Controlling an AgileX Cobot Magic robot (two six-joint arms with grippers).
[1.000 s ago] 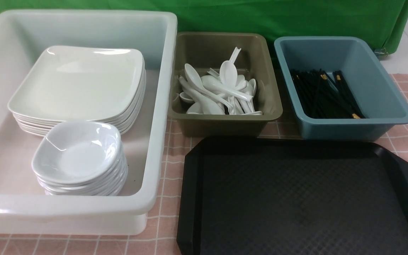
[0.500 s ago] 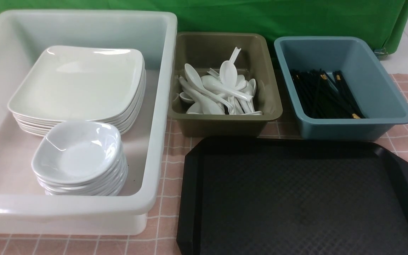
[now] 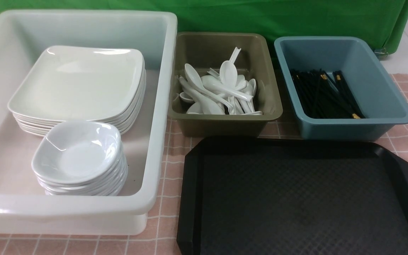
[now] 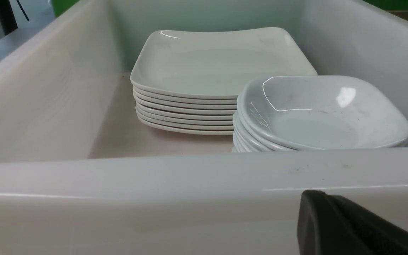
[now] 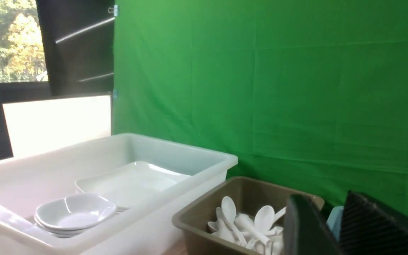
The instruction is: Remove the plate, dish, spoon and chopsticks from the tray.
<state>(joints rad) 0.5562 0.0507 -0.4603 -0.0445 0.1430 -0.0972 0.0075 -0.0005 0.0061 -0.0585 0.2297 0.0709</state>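
Black diamond-textured tray (image 3: pixel 296 198) with raised rim and cut corners.

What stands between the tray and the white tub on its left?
Nothing visible does. Only checked cloth lies between the tray and the white tub, whose side wall would have to be cleared.

Even, bright overhead light; soft shadows only. Small glare streaks on top plate (image 3: pixel 78 83) rim and top dish (image 4: pixel 322 111). Window (image 5: pixel 16 42) overexposed in right wrist view. Right claw (image 5: pixel 335 226) dark, blurred. Front view sharp.
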